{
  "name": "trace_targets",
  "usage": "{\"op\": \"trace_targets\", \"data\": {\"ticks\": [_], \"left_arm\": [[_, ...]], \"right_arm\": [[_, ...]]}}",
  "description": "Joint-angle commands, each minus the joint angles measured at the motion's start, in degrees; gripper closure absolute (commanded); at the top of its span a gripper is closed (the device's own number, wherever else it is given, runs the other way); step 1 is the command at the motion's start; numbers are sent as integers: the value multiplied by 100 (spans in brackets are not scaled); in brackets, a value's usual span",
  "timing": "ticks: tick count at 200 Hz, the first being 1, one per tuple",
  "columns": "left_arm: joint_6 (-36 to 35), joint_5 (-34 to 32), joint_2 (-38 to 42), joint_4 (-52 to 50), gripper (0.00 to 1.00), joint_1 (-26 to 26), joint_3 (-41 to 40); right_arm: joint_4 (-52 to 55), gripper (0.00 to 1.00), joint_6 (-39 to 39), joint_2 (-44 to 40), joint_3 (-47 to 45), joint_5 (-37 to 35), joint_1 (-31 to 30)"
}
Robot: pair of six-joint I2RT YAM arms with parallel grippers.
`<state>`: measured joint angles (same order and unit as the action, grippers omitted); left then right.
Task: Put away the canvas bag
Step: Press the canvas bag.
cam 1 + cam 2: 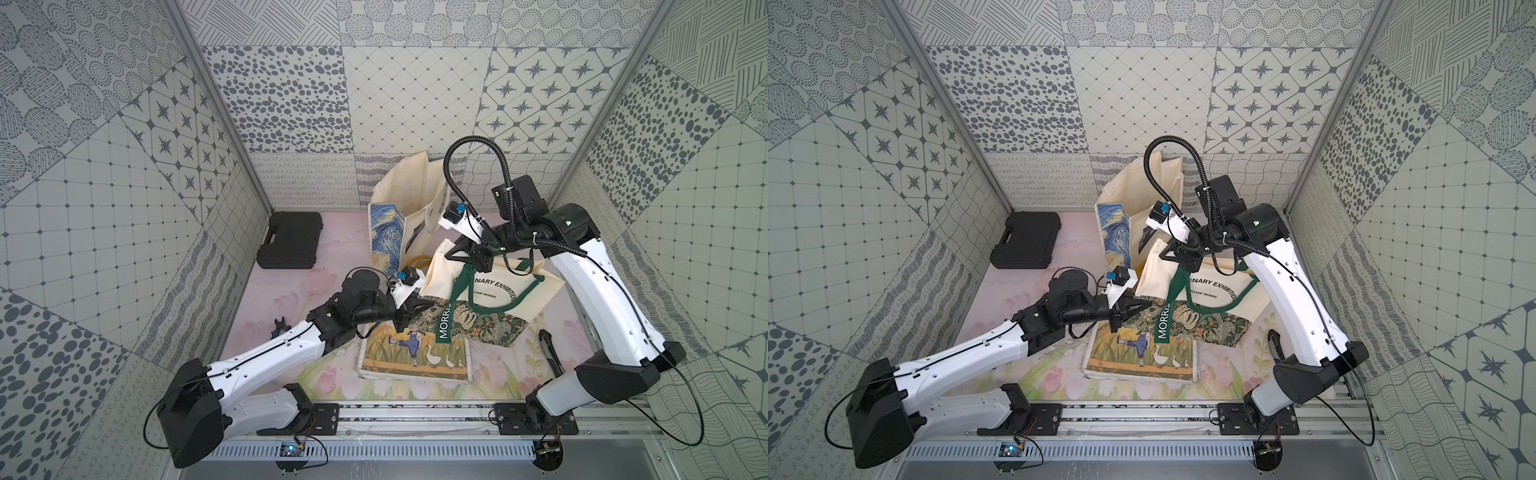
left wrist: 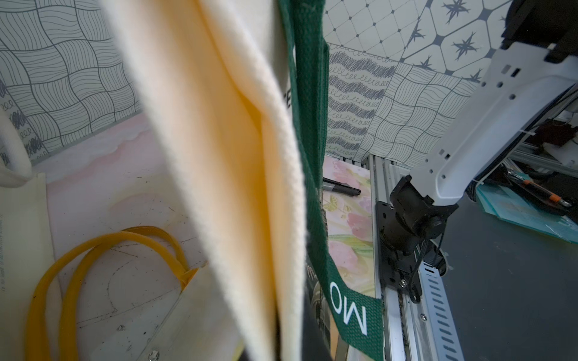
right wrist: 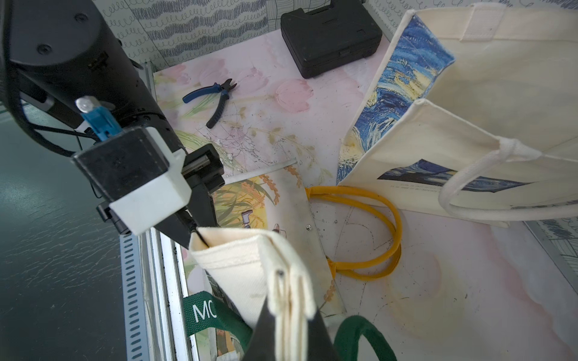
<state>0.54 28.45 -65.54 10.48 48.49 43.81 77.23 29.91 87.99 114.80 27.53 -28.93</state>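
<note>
The canvas bag [image 1: 498, 286] [image 1: 1217, 286] is cream with black lettering and green straps [image 1: 444, 328]. It hangs slack between my two grippers above the table's middle. My right gripper [image 1: 454, 252] [image 1: 1168, 253] is shut on a folded upper corner of it; the right wrist view shows the cream folds [image 3: 291, 300] pinched between its dark fingers. My left gripper [image 1: 422, 308] [image 1: 1139, 306] is shut on the bag's lower near edge, and cream cloth [image 2: 219, 156] fills the left wrist view. A larger cream bag with a blue painting print [image 1: 411, 208] [image 3: 484, 93] stands open just behind.
A flat bag with a goose picture [image 1: 415, 357] and yellow handles [image 3: 375, 218] lies under the hanging bag. A black case [image 1: 291, 239] sits at the back left, blue pliers [image 1: 280, 324] by my left arm, and a black marker [image 1: 550, 349] near my right arm.
</note>
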Motion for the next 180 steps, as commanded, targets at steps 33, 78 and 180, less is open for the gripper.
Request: {"op": "trace_targets", "data": {"ticks": [33,78,180], "left_arm": [[33,782,102,-1343,81,-14,-144],[35,859,188,-1484,99,-13,-203],[113,918,230,-1675,100,-14,-208]], "right_arm": [[-1539,100,-152,-329,373,-651,252],[-1591,100,-169,-380,367,-749,309],[-1596,100,-128,-480,354,-955,421]]}}
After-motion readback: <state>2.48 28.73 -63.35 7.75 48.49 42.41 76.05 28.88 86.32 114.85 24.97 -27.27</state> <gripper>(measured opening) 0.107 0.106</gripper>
